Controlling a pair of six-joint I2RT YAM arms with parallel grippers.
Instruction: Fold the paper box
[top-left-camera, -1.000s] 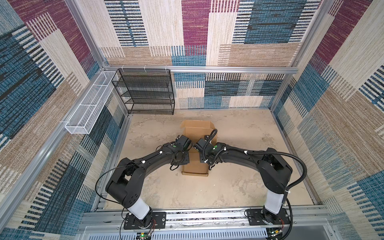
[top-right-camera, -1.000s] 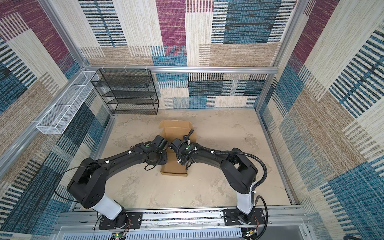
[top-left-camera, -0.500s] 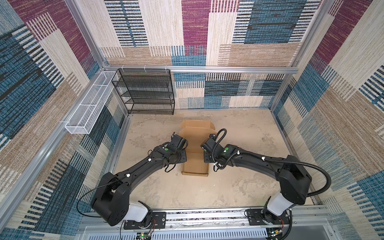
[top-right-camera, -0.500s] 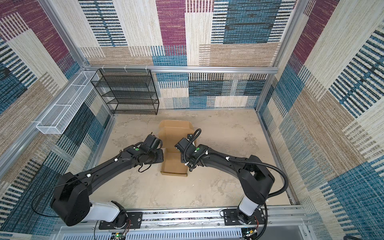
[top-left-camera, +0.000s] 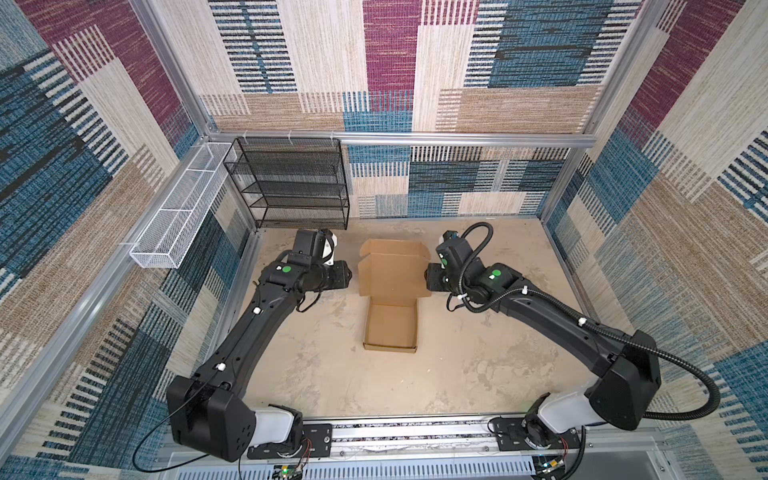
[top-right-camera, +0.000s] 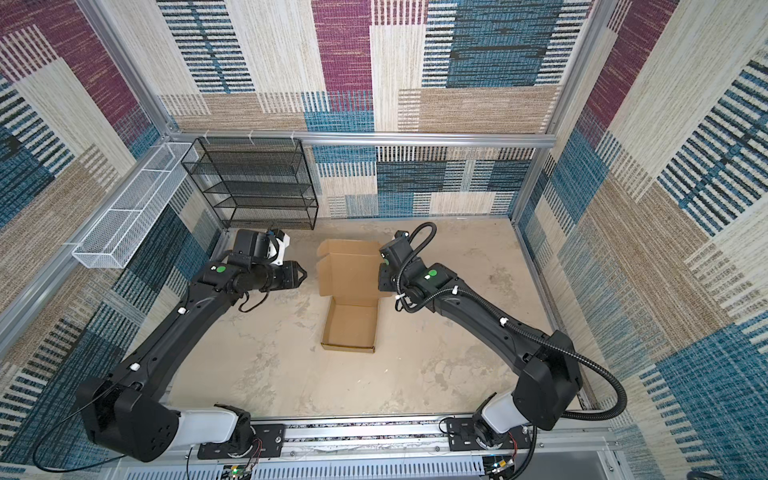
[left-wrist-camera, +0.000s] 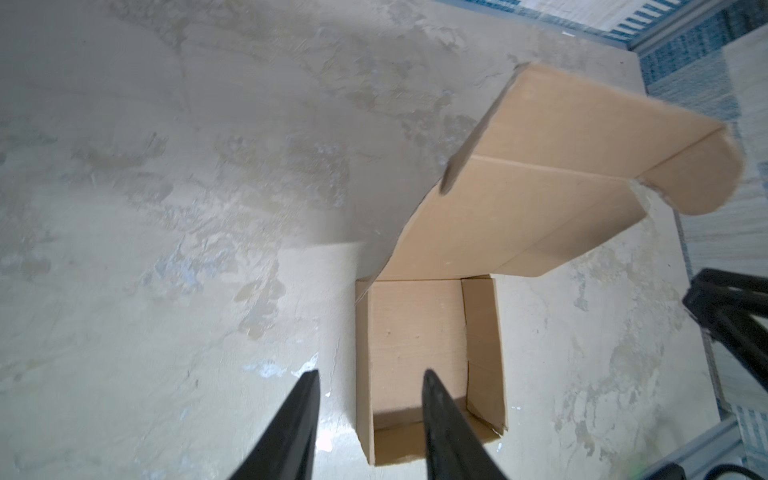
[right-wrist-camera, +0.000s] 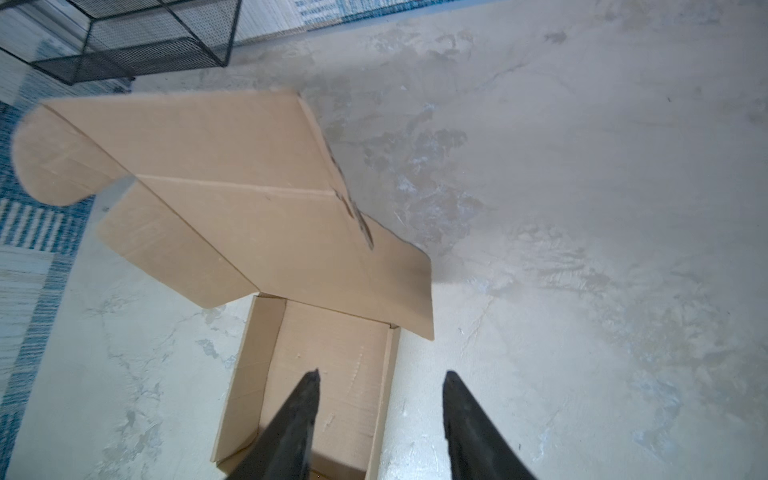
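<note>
Paper box (top-left-camera: 390, 291) mid-table (top-left-camera: 478, 374), between the two arms: shallow tray end formed, lid (left-wrist-camera: 540, 199) open toward the back wall. Left gripper (top-right-camera: 300, 274) just off its left edge, right gripper (top-left-camera: 428, 277) close by the right edge; contact hard to judge from above, probably none. Wrist views only: both sets of jaws partly spread, holding nothing. Right fingertips hidden from above. Lid edges blurred.

Matt brown corrugated-cardboard paper box (top-left-camera: 392, 272); mottled, stone-like table (top-left-camera: 316, 370).
</note>
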